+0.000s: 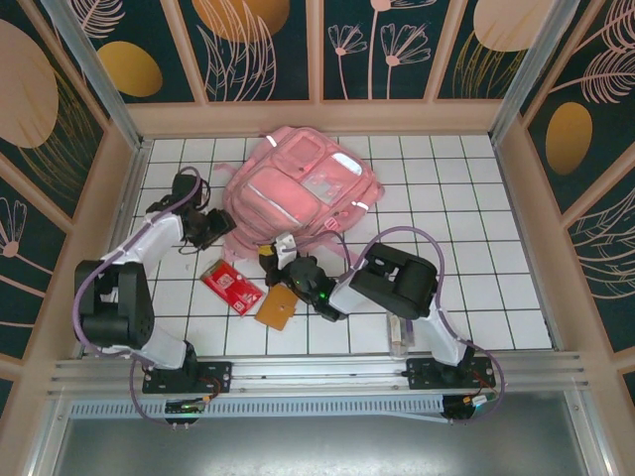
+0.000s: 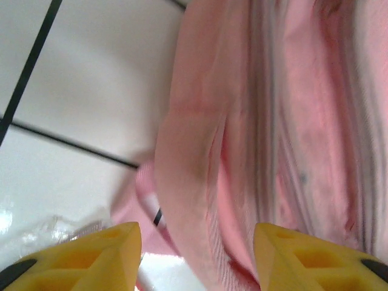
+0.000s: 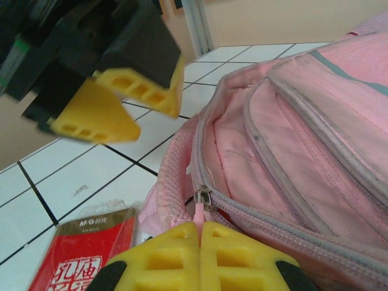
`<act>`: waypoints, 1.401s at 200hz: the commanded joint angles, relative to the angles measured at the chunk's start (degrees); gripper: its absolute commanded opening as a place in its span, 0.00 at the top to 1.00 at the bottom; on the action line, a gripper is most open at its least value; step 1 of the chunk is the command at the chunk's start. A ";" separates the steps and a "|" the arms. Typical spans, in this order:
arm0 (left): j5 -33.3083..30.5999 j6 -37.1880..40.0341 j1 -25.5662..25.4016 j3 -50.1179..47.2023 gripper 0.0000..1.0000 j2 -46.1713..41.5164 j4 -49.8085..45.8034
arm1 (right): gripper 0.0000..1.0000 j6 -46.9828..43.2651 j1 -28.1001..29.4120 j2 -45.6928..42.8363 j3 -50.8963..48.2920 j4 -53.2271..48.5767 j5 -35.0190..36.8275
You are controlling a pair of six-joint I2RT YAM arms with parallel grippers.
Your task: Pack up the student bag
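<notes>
The right gripper [image 3: 200, 229] is pinching the zipper pull [image 3: 199, 212] between closed fingertips and ought to be drawing it steadily along the track [image 3: 279, 212], while the left gripper [image 2: 197, 245] is hovering parted and empty before the backpack [image 2: 291, 121].

Left arm's yellow-fingered tool [image 2: 197, 248] reaches forward, fingers spread apart; right arm's yellow-fingered tool [image 3: 200, 239] has its fingers pressed together.

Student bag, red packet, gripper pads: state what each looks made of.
Student bag: soft woven pink fabric, matte, with visible weave, stitching and creases; grey zip tape. Red packet: apparently glossy clear plastic wrap over printed red card, from its edge shine. Pads on the right gripper, pinching the zip pull: yellow, matte, with moulded hollows, probably plastic or rubber.
</notes>
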 commanded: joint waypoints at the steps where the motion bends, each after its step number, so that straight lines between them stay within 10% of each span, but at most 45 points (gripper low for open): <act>1: -2.70 -7.16 -1.47 -2.90 0.46 -1.31 4.44 | 1.00 -1.55 0.68 1.72 2.48 0.35 -2.98; 99: -6.36 -18.86 -7.24 -8.92 0.46 -1.71 13.45 | 1.00 -3.15 1.83 1.68 2.15 -1.15 -3.73; 116: -6.78 -18.65 -7.48 -10.09 0.62 -1.57 15.08 | 1.00 -3.10 1.82 1.33 1.85 -1.25 -3.54; 141: -10.36 -14.00 -7.35 -7.15 1.00 1.45 13.38 | 1.00 -2.39 1.44 -0.98 -1.02 -1.41 -1.39; 280: -10.26 16.09 -1.16 13.17 1.00 14.16 5.10 | 1.00 22.79 -10.09 -18.57 -23.49 -13.77 25.35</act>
